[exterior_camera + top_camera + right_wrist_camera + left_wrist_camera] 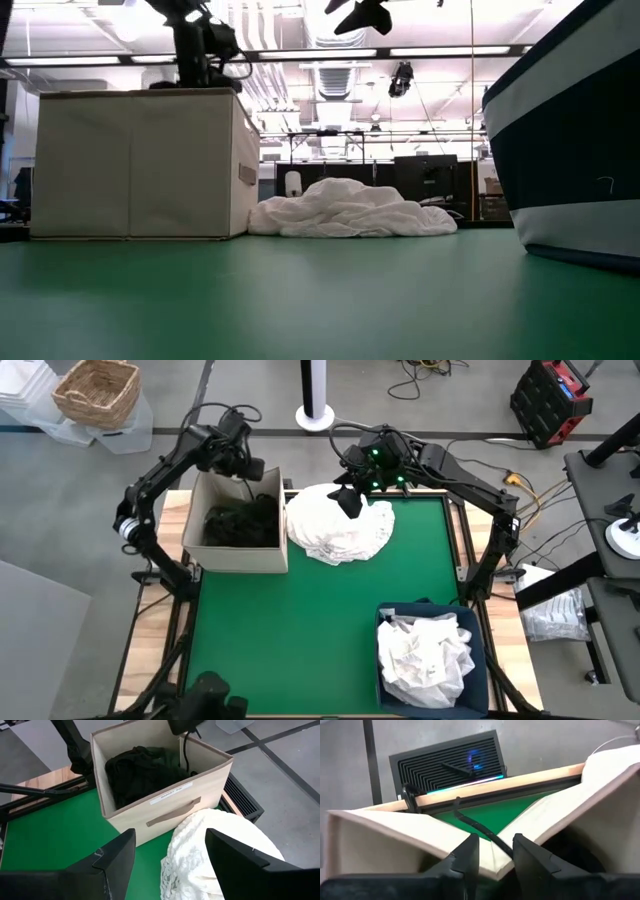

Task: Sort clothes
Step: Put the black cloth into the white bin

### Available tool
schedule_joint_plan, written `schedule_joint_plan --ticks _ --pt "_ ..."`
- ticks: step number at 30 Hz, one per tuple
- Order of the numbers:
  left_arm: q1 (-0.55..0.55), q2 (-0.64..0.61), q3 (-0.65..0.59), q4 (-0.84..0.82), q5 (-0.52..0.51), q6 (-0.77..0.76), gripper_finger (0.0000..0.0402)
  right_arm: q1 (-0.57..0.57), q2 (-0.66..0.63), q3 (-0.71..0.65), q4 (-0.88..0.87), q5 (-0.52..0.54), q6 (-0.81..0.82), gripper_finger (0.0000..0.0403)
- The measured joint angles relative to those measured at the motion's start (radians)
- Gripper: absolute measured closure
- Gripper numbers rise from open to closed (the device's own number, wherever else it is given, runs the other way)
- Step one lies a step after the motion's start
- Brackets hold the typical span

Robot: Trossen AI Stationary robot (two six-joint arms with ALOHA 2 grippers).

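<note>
**Soft cloth, taken by the crest: one white heap left on the mat**

We place everything by the beige box (236, 520), going from the near edge of the table to the far one.

Nearest us, diagonally across the green mat (300, 630) from the box, sits the navy bin (432, 660), one of its kind, with crumpled white clothes (425, 655) inside. We cannot count the pieces in that tangle.

Farther back, just beside the box's right wall, lies a single white heap (340, 525), lacy and folded on itself; whether it is one garment or several we cannot tell. We judge it light, limp and not fragile. It will sag and trail when lifted, and the open weave may snag on a fingertip. We would pinch a raised fold near its crest, gathering enough cloth that it does not slip free.

The right gripper (170, 857) hangs above the heap's far side, jaws partly open and empty.

In the box lies one mound of dark clothes (240, 522), black and deep green, the count again hidden.

Farthest, the left gripper (492, 855) hovers over the box's far corner, fingers slightly parted with a thin black strap between them.

We count two arms, two containers, three piles.
</note>
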Motion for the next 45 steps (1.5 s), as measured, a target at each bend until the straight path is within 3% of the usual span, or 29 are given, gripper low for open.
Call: schedule_joint_plan --ticks 19,36,45 --pt "0.002 0.050 0.001 -0.005 -0.001 0.022 0.0298 0.000 0.000 0.000 0.000 0.007 0.007 0.0172" --pt "0.002 0.050 0.001 -0.008 0.008 0.057 0.0396 0.000 0.000 0.000 0.000 0.023 0.007 0.0174" --pt "0.002 0.043 0.001 -0.018 0.008 0.061 0.0401 0.000 0.000 0.000 0.000 0.023 0.007 0.0167"
